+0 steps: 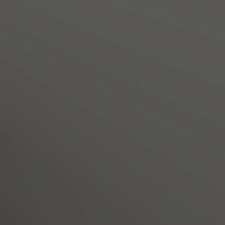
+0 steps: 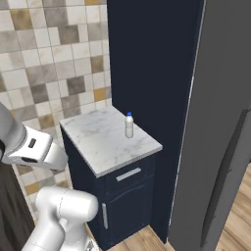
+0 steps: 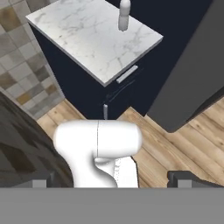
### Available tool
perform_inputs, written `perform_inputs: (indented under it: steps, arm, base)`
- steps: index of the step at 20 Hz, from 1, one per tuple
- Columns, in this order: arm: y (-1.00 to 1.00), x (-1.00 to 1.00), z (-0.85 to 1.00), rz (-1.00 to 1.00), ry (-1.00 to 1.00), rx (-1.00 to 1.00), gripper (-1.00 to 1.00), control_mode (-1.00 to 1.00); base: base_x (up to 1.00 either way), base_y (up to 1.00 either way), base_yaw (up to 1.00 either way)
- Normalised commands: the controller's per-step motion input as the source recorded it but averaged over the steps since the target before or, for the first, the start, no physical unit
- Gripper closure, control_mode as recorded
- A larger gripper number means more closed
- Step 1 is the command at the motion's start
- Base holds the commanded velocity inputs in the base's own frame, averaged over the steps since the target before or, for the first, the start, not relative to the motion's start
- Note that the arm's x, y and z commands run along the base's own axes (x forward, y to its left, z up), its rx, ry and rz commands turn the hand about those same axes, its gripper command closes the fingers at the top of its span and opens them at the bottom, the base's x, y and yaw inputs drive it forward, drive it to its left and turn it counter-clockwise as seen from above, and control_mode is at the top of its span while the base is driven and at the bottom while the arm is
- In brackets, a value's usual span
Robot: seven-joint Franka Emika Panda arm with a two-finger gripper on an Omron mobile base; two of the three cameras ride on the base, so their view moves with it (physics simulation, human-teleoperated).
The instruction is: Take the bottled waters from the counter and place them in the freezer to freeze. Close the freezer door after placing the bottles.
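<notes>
Facing the freezer door (image 2: 215, 147), a tall dark grey panel at three o'clock in my right base view, I note the counter (image 2: 98, 142) near centre. One bottled water (image 2: 129, 125), plain and whitish, stands upright toward the slab's two o'clock edge. In my hand view the gripper (image 3: 111, 181) at six o'clock is spread wide, empty, well apart from the bottle. Risk: a hasty sideways reach could topple the bottle.

Even, soft, shadowless light; slightly blurry.
</notes>
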Motion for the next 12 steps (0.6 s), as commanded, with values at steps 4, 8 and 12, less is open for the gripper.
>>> perform_inputs:
  steps: [4, 8, 12]
  arm:
    - [0.00, 0.00, 0.00, 0.00, 0.00, 0.00, -1.00, 1.00]
    - [-0.02, 0.12, -0.03, 0.05, -0.20, 0.00, -1.00, -1.00]
    - [-0.14, 0.42, -0.16, 0.04, -0.47, 0.15, -1.00, -1.00]
  base:
    - [0.00, 0.00, 0.00]
    - [0.00, -0.01, 0.00]
    - [0.00, 0.00, 0.00]
